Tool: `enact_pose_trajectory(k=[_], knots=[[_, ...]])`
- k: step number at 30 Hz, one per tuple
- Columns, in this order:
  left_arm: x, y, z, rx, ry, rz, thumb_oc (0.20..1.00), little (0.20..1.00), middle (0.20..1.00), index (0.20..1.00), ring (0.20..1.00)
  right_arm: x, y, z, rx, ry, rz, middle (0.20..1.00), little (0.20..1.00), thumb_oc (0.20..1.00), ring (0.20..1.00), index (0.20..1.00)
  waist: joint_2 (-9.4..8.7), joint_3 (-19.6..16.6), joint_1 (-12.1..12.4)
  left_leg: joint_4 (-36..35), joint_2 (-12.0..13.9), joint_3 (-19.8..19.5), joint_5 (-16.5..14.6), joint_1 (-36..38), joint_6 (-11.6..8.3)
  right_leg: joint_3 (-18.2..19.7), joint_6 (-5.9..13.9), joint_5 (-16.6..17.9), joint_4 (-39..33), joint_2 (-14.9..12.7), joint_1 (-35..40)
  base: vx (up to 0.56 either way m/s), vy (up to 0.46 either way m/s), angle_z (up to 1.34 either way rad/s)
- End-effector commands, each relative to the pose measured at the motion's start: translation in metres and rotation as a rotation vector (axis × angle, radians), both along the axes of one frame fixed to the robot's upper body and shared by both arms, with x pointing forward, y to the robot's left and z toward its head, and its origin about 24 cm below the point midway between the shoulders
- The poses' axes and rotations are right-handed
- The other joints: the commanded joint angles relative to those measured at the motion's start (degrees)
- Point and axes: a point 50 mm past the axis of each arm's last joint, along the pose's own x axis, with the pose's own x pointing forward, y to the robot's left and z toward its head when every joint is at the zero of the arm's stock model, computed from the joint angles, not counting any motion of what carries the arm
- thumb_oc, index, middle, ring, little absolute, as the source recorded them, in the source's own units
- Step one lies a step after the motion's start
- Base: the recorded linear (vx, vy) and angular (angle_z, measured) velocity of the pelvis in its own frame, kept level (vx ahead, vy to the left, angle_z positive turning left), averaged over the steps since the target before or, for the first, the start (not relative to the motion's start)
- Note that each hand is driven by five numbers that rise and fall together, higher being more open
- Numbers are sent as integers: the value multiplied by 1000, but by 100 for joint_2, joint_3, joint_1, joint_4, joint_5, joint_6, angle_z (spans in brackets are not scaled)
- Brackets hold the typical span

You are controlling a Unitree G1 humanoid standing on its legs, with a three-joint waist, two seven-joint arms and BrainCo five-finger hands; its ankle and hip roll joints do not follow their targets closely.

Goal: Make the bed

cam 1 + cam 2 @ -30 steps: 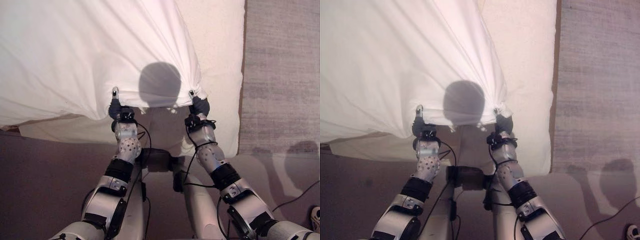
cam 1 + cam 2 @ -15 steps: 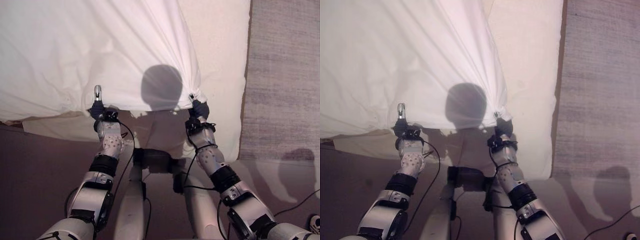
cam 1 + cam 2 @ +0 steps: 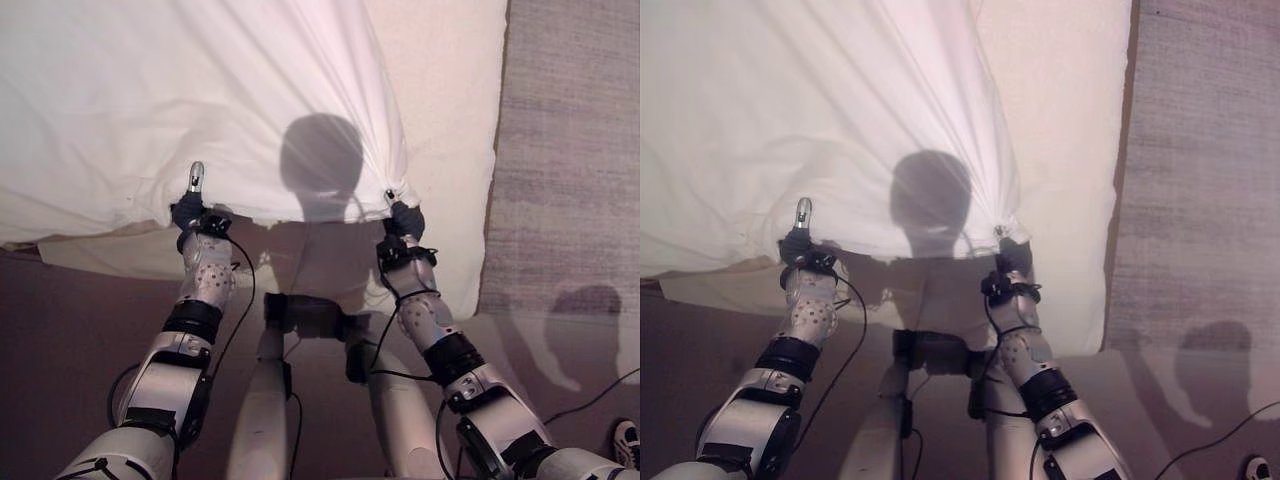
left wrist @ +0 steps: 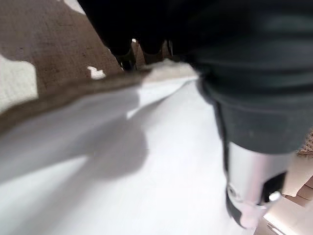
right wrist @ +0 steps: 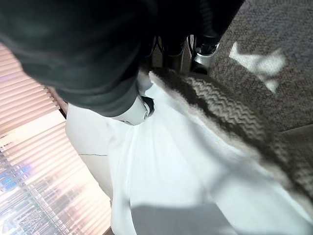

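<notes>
1. The white duvet (image 3: pixel 200 100) lies across the bed (image 3: pixel 450 120); the right hand (image 3: pixel 403 218) pinches its near edge, creases fanning out.
2. The left hand (image 3: pixel 188 210) sits at that edge, one finger up; its grip I cannot tell.
3. Spreading step, I judge; next, an even pull.

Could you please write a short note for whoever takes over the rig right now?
Left hand: open at the near edge of the white duvet, one finger sticking up.
Right hand: shut on the same edge, where the cloth bunches into folds.
The duvet covers the left part of the bed; the cream sheet lies bare along the right side, beside the grey rug.
Left to do: spread the duvet across and smooth it.
</notes>
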Motion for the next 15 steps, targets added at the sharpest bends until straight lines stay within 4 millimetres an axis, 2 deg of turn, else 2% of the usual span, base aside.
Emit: enact_pose_trajectory(k=[1, 2, 5, 11, 13, 14, 15], knots=[[-15, 61, 32, -72, -128, 287, 504, 504, 504, 504, 504, -46, -97, -78, -8, 252, -342, 200, 200, 200, 200, 200, 79, -167, -121, -119, 41, 159, -278, 231, -133, 245, 360, 386, -48, -323, 27, 16, 41, 0], [-16, 62, 28, -80, -118, 295, 200, 200, 200, 200, 200, -46, -96, -79, -9, 252, -340, 200, 200, 200, 200, 200, 82, -162, -118, -116, 34, 171, -283, 242, -127, 249, 359, 389, -42, -325, 30, 0, 0, 0], [-19, 64, 19, -102, -103, 302, 200, 200, 200, 200, 200, -46, -95, -80, -10, 257, -334, 200, 200, 200, 200, 200, 94, -149, -95, -60, 17, 200, -322, 254, -105, 273, 357, 379, 7, -335, 36, 2, 25, 0], [-30, 69, 15, -54, -126, 304, 200, 200, 200, 200, 200, -46, -90, -84, -24, 272, -307, 200, 200, 200, 200, 200, 121, -136, -11, 224, -9, 204, -477, 299, -60, 317, 345, 270, 328, -351, 54, -6, 4, 0], [-38, 74, 7, -31, -119, 311, 200, 200, 200, 200, 200, -47, -92, -87, -28, 285, -304, 200, 200, 200, 200, 200, 133, -142, 69, 323, -16, 221, -483, 325, -100, 244, 331, 235, 342, -369, 172, -23, -81, -5], [-41, 66, -7, -28, -98, 276, 200, 200, 200, 200, 200, -50, -100, -93, -24, 313, -334, 200, 200, 200, 200, 200, 218, -159, 137, 339, -43, 216, -445, 368, -192, 75, 324, 191, 334, -468, 399, -26, -110, -5], [-41, 66, -8, -28, -97, 275, 200, 200, 200, 200, 200, -51, -101, -94, -25, 314, -335, 200, 200, 200, 200, 200, 230, -155, 123, 339, -46, 196, -444, 377, -193, 55, 325, 186, 331, -473, 420, -19, -136, 15]])
